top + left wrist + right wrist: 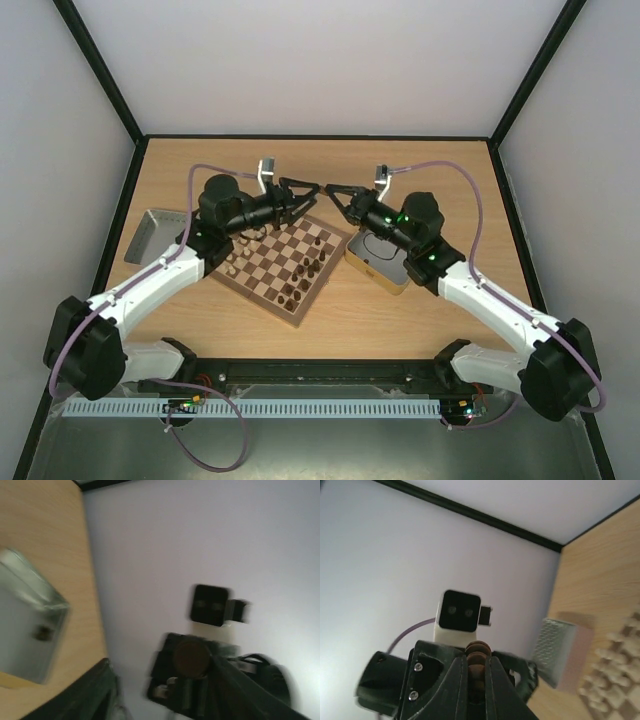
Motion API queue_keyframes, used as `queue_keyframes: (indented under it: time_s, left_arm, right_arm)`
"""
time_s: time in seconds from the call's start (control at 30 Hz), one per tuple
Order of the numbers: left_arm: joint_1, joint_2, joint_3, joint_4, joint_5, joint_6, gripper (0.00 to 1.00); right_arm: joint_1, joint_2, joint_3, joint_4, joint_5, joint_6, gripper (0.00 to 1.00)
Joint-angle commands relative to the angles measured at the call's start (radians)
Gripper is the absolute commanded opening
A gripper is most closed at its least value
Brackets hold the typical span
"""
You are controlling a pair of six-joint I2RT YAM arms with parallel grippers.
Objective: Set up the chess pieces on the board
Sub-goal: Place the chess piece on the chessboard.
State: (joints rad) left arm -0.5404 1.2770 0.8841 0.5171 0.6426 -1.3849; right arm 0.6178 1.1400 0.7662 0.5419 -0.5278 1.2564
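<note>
The board [250, 298] lies at mid-table, with pale chess pieces [236, 262] along its left side and dark ones [303, 280] on its right. Both grippers meet tip to tip in the air above the board's far corner. My right gripper [478, 667] is shut on a dark brown piece [477, 650], its turned rings showing between the fingers. In the left wrist view that piece's round base [191, 656] faces the camera. My left gripper [160, 662] is open, its fingers spread to either side. In the top view the left gripper [308, 190] and right gripper [335, 190] nearly touch.
A shiny metal tin [378, 262] sits right of the board, under the right arm, also blurred in the left wrist view [30, 625]. A grey tray [150, 232] stands at the left table edge. White walls enclose the table on three sides.
</note>
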Motion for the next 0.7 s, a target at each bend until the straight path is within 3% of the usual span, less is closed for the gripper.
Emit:
queue_keyframes:
  time_s: [0.0,0.13,0.27,0.67]
  left_arm:
    - [0.008,-0.053,0.066,-0.433,-0.195,0.273,0.58]
    - [0.038,-0.060,0.090,-0.752,-0.454,0.490,0.63]
    - [0.084,-0.082,0.056,-0.861,-0.606,0.593,0.64]
    - [0.108,-0.078,0.049,-0.848,-0.617,0.694,0.66]
  right_arm:
    - [0.005,0.017,0.151,-0.473,0.125,-0.370,0.02]
    - [0.006,0.106,0.239,-0.787,0.212,-0.588,0.02]
    - [0.019,0.212,0.297,-0.978,0.285,-0.720,0.02]
    - [0.058,0.531,0.497,-1.171,0.367,-0.802,0.02]
